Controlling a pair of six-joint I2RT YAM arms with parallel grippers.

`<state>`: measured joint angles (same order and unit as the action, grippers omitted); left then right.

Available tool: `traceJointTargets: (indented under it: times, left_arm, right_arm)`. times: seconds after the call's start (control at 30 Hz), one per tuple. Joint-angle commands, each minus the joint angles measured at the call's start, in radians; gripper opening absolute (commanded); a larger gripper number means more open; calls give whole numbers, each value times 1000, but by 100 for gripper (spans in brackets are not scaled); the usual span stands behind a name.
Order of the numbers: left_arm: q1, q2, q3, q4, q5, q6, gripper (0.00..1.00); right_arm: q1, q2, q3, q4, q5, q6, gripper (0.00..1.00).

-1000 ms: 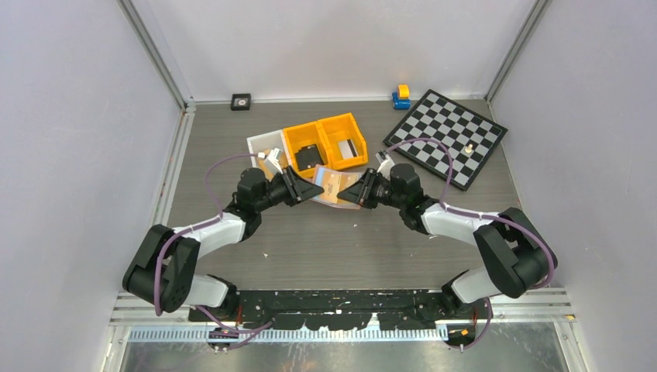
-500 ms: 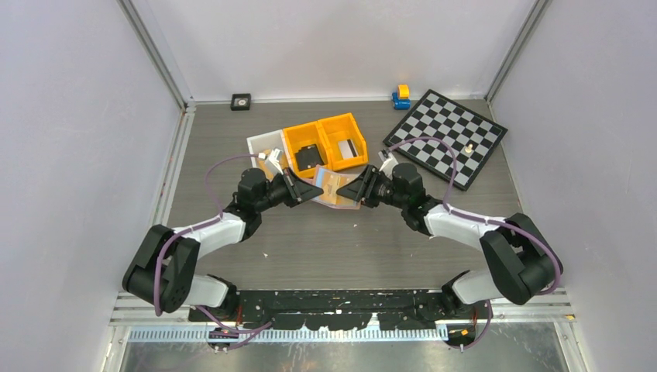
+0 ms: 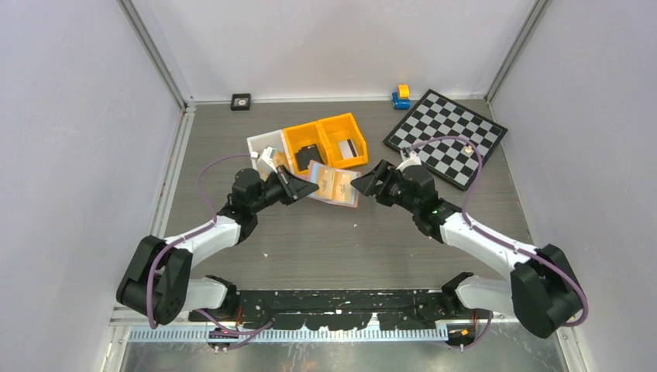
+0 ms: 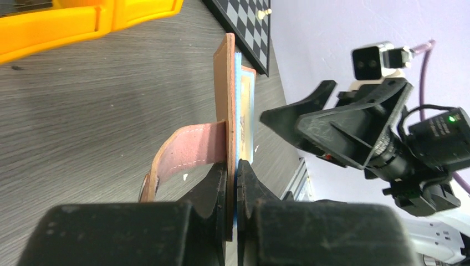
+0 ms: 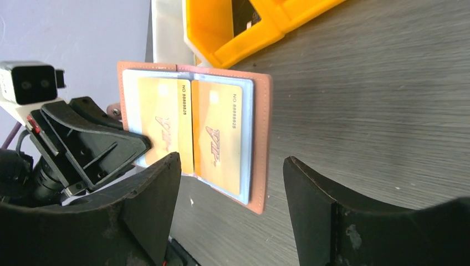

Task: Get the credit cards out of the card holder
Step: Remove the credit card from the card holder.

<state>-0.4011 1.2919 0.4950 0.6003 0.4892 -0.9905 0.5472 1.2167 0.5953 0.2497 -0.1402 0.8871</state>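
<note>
Pinching the open holder by one edge, the left pincer holds it over mid-table, just nearer than the orange bins toward the far edge. Two yellow cards sit side by side in its clear pockets. Facing them, the right pincer is spread wide, touching nothing.

The left gripper pinched the upright card holder edge-on above the worktop, its snap tab curling outward. The right gripper faced it, fingers spread.
</note>
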Motion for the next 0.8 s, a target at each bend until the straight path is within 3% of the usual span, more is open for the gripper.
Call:
traceJointTargets:
  times: [0.0, 0.1, 0.2, 0.4, 0.77]
  left_arm:
    - [13, -56, -7, -32, -45, 15, 0]
    - [13, -54, -8, -34, -49, 10, 0]
    - [13, -44, -9, -4, -28, -3, 0]
    - [13, -1, -13, 100, 30, -45, 0]
    - [13, 37, -21, 215, 81, -100, 0]
  right_arm:
    - [-7, -139, 4, -91, 163, -54, 73]
    - [-7, -211, -55, -16, 165, -62, 73]
    - [-8, -216, -89, 124, 27, -75, 67]
    - [-6, -69, -78, 333, -214, -10, 51]
    - [-6, 134, -35, 445, -336, 75, 39]
